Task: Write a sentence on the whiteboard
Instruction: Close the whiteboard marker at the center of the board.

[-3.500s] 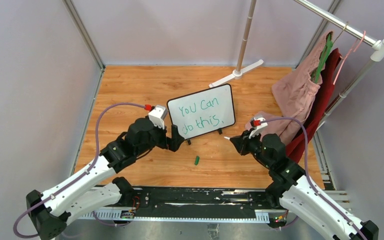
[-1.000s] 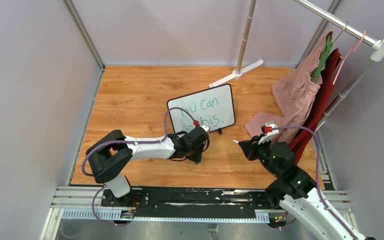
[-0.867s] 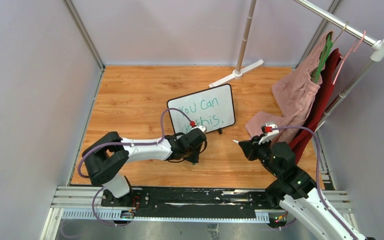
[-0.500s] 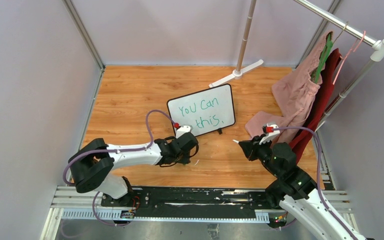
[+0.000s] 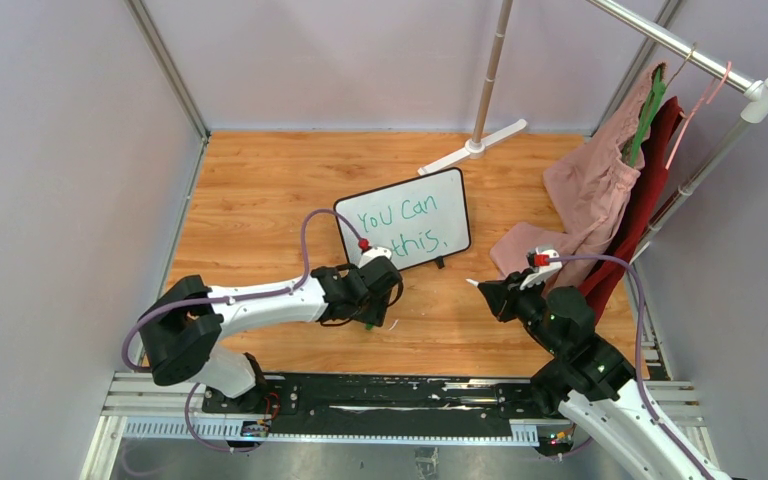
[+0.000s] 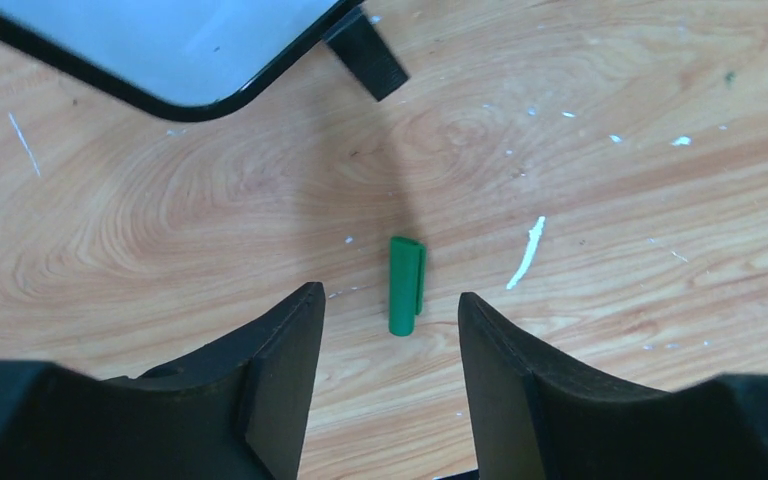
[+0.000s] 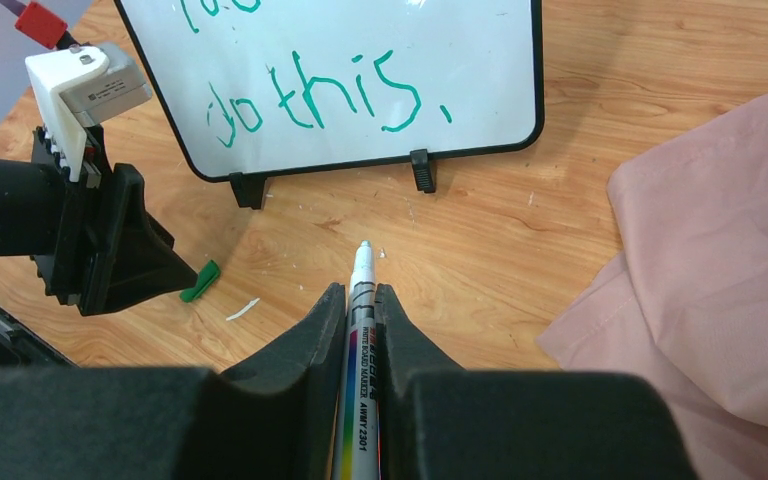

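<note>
The whiteboard (image 5: 450,195) stands on small black feet mid-table, with the green sentence (image 5: 405,225) "You can do this." in two lines. In the right wrist view its lower line (image 7: 310,95) shows on the whiteboard (image 7: 480,60). My left gripper (image 6: 388,296) is open, pointing down at the wood in front of the board. A green marker cap (image 6: 406,285) lies flat just beyond its fingertips, untouched. My right gripper (image 7: 360,290) is shut on a white marker (image 7: 363,262), uncapped tip toward the board. From above, the left gripper (image 5: 368,318) and right gripper (image 5: 482,287) flank the board's front.
A pink cloth (image 5: 590,180) and a red garment (image 5: 640,215) hang from a rack at the right and spill onto the table (image 7: 700,260). A white stand foot (image 5: 472,147) sits behind the board. A white streak (image 6: 525,255) marks the wood beside the cap.
My left arm swung from the board's left edge down in front of it, over the green cap, and its jaws have partly closed. The right arm has barely moved.
</note>
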You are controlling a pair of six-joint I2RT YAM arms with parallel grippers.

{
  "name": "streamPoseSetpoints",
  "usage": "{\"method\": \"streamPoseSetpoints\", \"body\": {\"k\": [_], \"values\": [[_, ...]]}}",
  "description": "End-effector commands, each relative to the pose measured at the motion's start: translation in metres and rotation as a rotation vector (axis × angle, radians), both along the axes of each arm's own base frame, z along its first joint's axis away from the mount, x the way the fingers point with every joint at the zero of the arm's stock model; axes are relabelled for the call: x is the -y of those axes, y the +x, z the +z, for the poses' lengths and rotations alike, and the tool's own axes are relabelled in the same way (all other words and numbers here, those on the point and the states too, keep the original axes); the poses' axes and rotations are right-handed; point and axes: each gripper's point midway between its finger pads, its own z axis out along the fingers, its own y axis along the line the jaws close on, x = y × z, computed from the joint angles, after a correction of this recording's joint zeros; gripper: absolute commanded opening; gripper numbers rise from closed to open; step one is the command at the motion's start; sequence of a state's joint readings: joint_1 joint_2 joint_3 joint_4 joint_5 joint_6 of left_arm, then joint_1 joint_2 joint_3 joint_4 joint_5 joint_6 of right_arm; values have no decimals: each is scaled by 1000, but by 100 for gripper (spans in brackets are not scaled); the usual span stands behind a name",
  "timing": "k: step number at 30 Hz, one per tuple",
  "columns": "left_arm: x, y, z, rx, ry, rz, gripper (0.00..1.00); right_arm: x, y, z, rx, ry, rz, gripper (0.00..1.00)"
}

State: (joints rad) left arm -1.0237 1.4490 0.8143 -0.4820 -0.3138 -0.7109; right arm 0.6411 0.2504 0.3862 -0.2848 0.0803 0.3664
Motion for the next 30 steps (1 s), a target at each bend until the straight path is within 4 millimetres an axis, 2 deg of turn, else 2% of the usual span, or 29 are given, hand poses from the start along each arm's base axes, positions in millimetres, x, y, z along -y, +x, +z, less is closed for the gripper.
{"method": "streamPoseSetpoints", "body": {"k": [1,6,12,20,30], "values": [[3,-6,4,-39,94,-187,56,2,0,1,13,-1,-10,0],[9,-9,-2,-82,125,-271,54,2,0,1,11,-3,-11,0],[3,-5,-14,-117,143,-260,51,4,0,1,15,-1,-20,0],[13,-4,-19,-137,113,-285,45,6,1,0,16,-2,-31,0],[13,-1,-28,-139,125,-267,42,6,1,-2,12,-6,-33,0]]}}
